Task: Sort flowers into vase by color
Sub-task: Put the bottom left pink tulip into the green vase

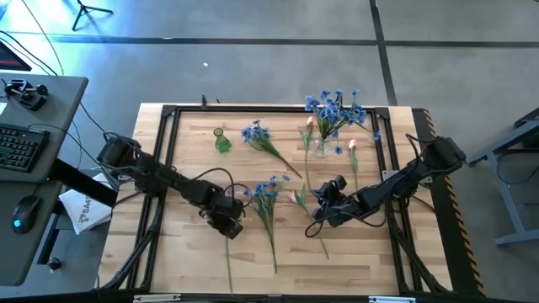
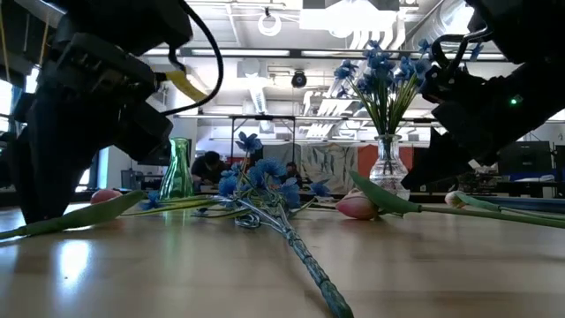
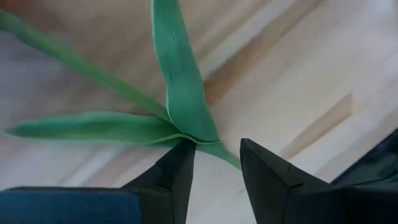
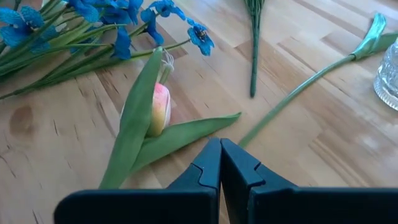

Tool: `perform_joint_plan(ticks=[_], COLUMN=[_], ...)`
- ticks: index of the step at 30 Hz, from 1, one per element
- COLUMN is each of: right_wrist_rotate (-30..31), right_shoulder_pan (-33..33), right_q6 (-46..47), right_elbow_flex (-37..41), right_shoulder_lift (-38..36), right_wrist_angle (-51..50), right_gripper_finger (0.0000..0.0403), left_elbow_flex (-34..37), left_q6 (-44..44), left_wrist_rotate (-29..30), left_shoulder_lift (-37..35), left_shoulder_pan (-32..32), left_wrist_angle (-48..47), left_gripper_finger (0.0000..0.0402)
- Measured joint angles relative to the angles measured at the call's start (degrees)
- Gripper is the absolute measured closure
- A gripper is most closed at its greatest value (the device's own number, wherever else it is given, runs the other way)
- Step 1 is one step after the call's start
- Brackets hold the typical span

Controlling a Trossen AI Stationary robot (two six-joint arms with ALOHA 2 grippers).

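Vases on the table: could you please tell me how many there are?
2. A green vase stands empty near the table's far edge; a clear vase to its right holds blue flowers. None looks hidden.

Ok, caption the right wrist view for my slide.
Right pincer, shut, hovers above a pink tulip lying on the wooden table beside blue flowers.

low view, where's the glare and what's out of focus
Low view: ceiling lights behind the clear vase blow out white, and a pale sheen lies on the table; the near blue flower's stem is soft. Left wrist view: the table behind the green leaves is blurred.
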State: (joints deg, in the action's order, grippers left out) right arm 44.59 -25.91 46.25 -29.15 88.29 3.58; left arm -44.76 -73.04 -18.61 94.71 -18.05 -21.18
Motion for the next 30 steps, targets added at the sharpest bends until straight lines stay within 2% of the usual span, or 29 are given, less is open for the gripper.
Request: perform_joint_plan(ticks=[4, 12, 20, 25, 30], right_wrist_rotate=[0.0, -0.1, -0.2, -0.2, -0.2], right_shoulder_pan=[0.0, 0.0, 0.0, 0.0, 0.0], right_q6=[0.0, 0.0, 0.0, 0.2, 0.2], right_elbow_flex=[0.0, 0.0, 0.0, 0.0, 0.0], right_shoulder_lift=[0.0, 0.0, 0.0, 0.0, 0.0], right_wrist_angle=[0.0, -0.1, -0.2, -0.4, -0.5], right_gripper_finger=[0.0402, 0.0402, 0.0402, 0.0402, 0.0402], left_elbow_flex=[0.0, -0.1, 0.2, 0.2, 0.2], left_q6=[6.3, 10.3, 11.9, 9.3, 7.9], left_wrist_rotate=[1.3, 6.1, 15.7, 16.6, 16.5], left_shoulder_lift=[-0.1, -1.3, -10.5, -13.3, -10.1], left_shoulder_pan=[1.0, 2.8, 4.3, 4.1, 4.0], left_wrist_angle=[-1.4, -10.7, -21.7, -23.5, -21.2], left_gripper_finger=[0.0296, 0.0309, 0.0310, 0.0294, 0.0260])
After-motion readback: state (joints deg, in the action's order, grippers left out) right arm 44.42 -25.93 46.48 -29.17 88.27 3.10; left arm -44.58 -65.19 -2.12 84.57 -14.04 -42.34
